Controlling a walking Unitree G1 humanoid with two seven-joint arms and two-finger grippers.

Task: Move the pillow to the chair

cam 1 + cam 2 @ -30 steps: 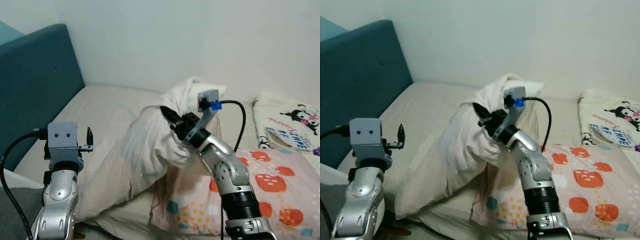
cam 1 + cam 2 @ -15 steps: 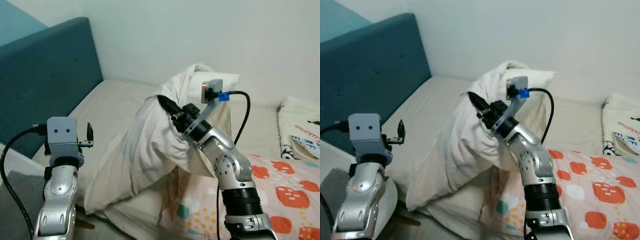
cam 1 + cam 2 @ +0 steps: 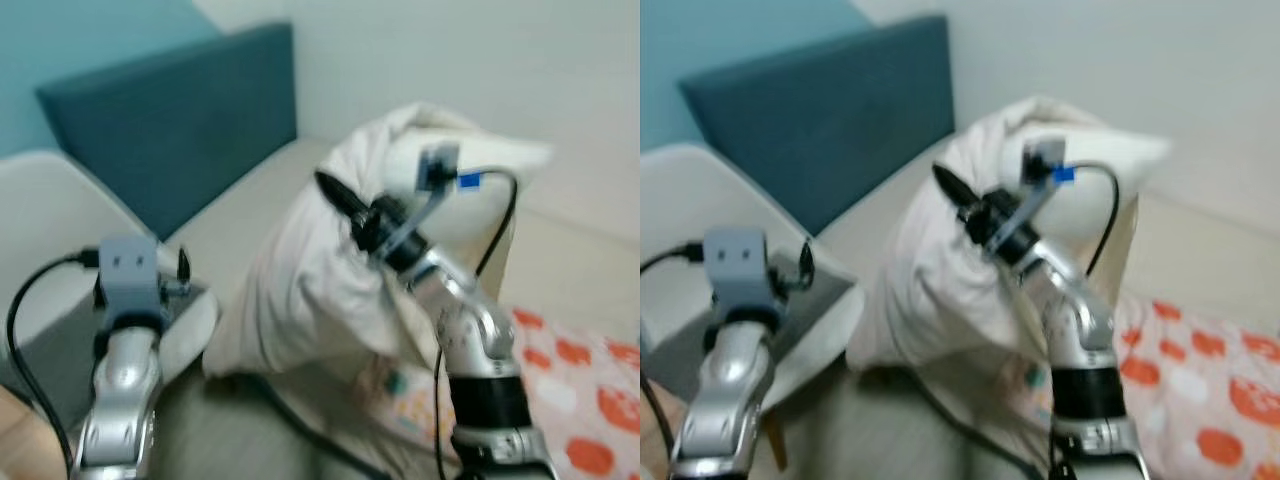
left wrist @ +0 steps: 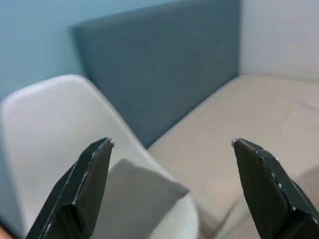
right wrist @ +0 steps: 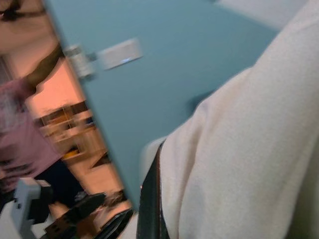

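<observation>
The big white pillow (image 3: 300,290) hangs bunched up above the edge of the bed, with my right gripper (image 3: 335,195) shut on its upper fold. In the right wrist view the pillow (image 5: 249,159) presses against one black finger (image 5: 147,204). A white shell chair (image 3: 50,200) with a grey seat cushion (image 4: 134,194) stands at the left, beside the bed. My left gripper (image 4: 172,143) is held up over the chair's seat, open and holding nothing. The eye views are blurred.
A teal headboard (image 3: 180,120) rises behind the beige mattress (image 4: 239,129). A blanket with orange spots (image 3: 580,400) covers the bed at the right. A teal wall and a blurred person in pink (image 5: 20,149) are seen in the right wrist view.
The whole view has swung left, bringing the white chair into sight. The pillow stays in my right gripper and now hangs closer to the chair. The left arm keeps its pose.
</observation>
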